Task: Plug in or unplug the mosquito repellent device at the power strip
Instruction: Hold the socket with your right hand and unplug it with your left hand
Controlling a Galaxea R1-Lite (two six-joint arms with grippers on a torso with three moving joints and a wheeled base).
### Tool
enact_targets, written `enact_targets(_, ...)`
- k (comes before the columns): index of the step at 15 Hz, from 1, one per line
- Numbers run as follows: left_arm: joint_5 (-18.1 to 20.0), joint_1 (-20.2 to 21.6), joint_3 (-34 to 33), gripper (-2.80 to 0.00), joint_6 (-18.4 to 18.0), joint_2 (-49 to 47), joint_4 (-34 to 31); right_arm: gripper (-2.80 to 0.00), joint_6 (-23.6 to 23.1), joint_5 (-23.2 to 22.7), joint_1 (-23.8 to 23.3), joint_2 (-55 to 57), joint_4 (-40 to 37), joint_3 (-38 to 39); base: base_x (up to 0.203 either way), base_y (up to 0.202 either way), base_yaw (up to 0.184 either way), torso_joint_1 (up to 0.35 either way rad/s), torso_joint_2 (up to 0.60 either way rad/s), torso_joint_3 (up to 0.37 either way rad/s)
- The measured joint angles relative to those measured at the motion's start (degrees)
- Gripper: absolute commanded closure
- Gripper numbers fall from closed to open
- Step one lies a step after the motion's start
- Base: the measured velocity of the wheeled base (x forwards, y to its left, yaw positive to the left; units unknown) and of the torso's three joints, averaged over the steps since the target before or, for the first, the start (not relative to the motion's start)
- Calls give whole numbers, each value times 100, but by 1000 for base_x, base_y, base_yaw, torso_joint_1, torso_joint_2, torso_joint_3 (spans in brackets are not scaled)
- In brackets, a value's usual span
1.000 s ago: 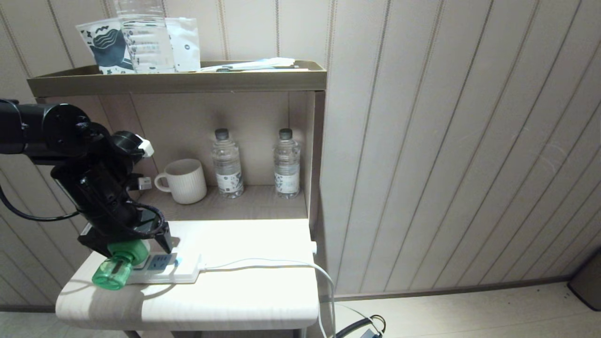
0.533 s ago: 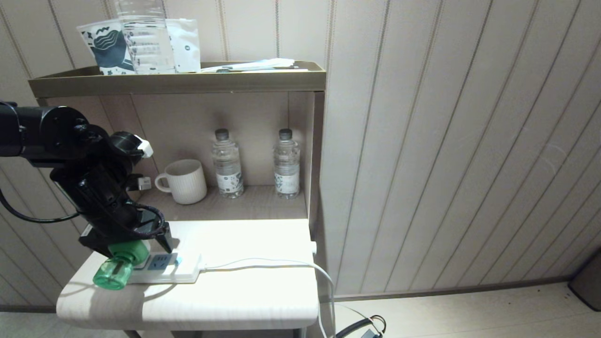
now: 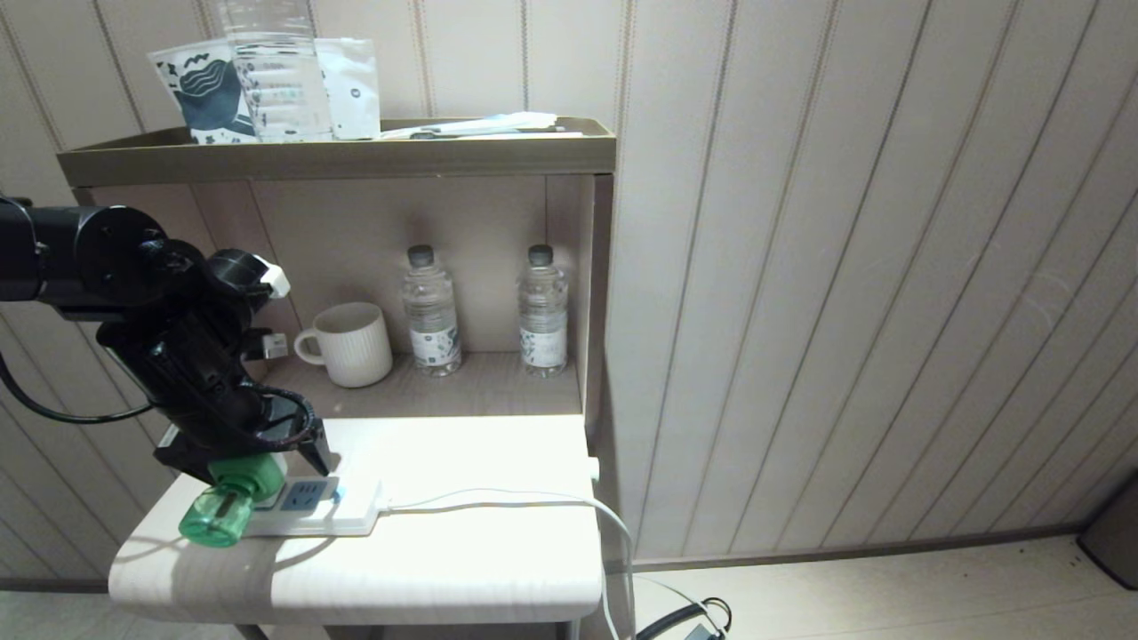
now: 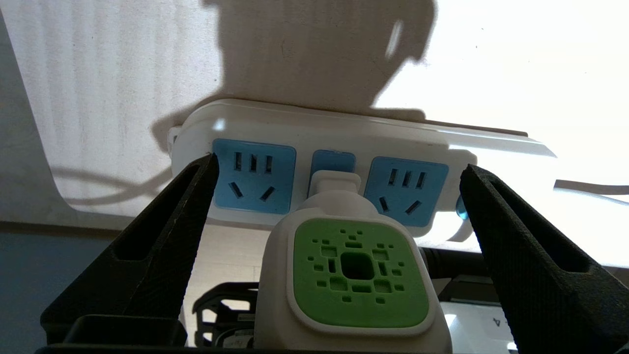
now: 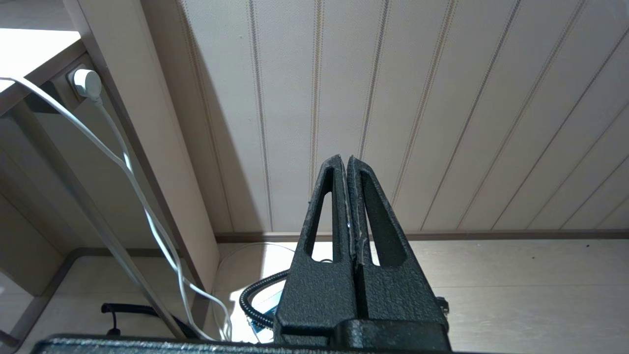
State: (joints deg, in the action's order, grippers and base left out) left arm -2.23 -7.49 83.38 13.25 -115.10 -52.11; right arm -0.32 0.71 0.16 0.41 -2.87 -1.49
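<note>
The mosquito repellent device [image 3: 233, 493] lies at the table's left front, its green bottle pointing toward the front edge. Its white-and-green head [image 4: 351, 275] has its plug stub set in the middle blue socket of the power strip [image 4: 344, 142]. The power strip [image 3: 320, 507] lies flat on the table. My left gripper [image 3: 253, 467] is open, with one black finger on each side of the head and clear gaps to it. In the left wrist view the left gripper [image 4: 339, 162] reaches the strip's edge. My right gripper [image 5: 346, 160] is shut and empty, hanging low beside the table, facing the wall.
The strip's white cord [image 3: 498, 500] runs right across the white table [image 3: 444, 551] and down over its edge to a wall plug [image 5: 84, 81]. In the niche behind stand a beige mug [image 3: 351, 342] and two water bottles [image 3: 430, 311]. A shelf [image 3: 338, 156] overhangs the niche.
Nothing has moved beyond a slight shift of the whole view. The left gripper has stayed open around the device's head.
</note>
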Motion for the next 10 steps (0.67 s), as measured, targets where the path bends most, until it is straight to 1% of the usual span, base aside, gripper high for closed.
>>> enact_targets(10, -2, -11, -77, -280, 2, -80, 63, 0, 2, 0, 0, 0, 0, 0, 0, 0, 0, 0, 0, 0)
